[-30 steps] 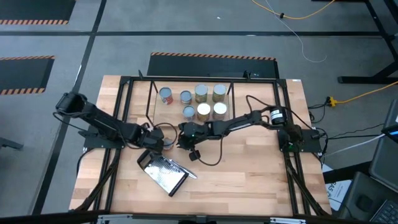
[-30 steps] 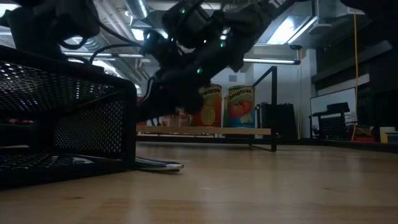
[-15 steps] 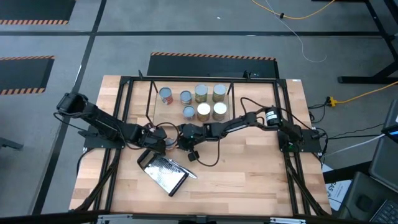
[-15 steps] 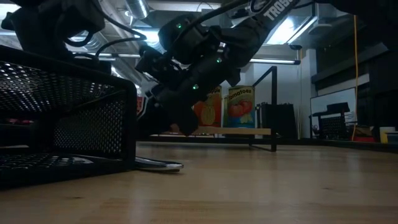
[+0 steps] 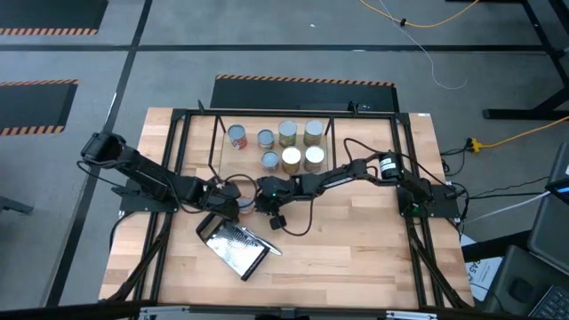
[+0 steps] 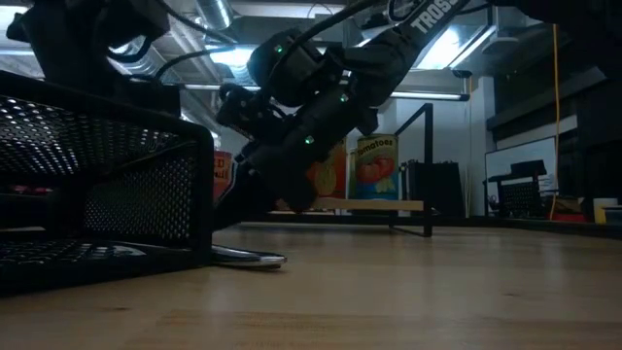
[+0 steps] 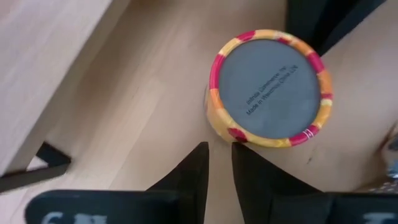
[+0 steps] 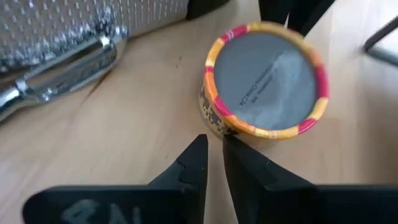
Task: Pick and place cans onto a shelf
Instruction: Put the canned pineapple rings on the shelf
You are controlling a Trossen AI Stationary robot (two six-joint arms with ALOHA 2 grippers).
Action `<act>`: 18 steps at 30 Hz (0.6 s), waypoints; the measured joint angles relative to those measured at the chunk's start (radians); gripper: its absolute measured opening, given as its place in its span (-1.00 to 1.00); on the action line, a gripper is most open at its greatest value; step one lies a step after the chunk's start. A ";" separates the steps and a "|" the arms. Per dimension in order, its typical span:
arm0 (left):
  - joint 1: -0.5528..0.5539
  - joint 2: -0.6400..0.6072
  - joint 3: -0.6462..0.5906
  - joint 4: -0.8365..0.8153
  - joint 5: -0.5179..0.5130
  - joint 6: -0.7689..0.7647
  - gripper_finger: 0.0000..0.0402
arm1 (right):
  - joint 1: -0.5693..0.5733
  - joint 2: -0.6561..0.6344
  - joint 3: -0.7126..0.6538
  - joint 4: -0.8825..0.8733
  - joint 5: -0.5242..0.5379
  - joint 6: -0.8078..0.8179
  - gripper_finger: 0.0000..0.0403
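A can (image 5: 242,205) with a yellow-and-red label and a grey top (image 7: 267,84) stands upright on the wooden table, between my two grippers. My left gripper (image 5: 229,203) is on its left and my right gripper (image 5: 260,201) on its right. Both point slanting down at the can's foot. Each has its fingers drawn together to a narrow slit with nothing between them, as the left wrist view (image 7: 219,149) and the right wrist view (image 8: 214,144) show. The shelf (image 5: 251,153) at the far middle carries several cans (image 5: 291,160). My left gripper has its fingertips (image 7: 236,146) at the foot of the can's side wall (image 7: 219,127), slanting down from the table's left; I cannot tell whether they touch it. My right gripper has one fingertip (image 8: 229,142) against the lower side wall (image 8: 214,121), slanting down from the table's right, and the can stands on the table.
A flat metal grater (image 5: 233,246) with a black handle lies just near of the can. Black frame rods (image 5: 173,178) run along the table's sides. In the low view a black mesh wall (image 6: 107,185) fills the left foreground. Bare wood lies at the near right.
My right gripper has sunk toward the table beside the can. The can has stayed where it was.
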 joint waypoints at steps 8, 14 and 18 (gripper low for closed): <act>0.000 0.000 0.045 -0.004 -0.007 0.039 -0.77 | 0.000 0.001 0.000 -0.027 -0.003 0.000 -0.71; -0.001 0.000 0.067 -0.004 -0.015 0.064 -0.84 | 0.000 0.001 0.000 -0.047 -0.005 0.000 -0.71; 0.000 0.000 0.067 0.010 -0.019 0.063 -0.89 | 0.000 -0.002 0.004 -0.092 -0.005 0.004 -0.71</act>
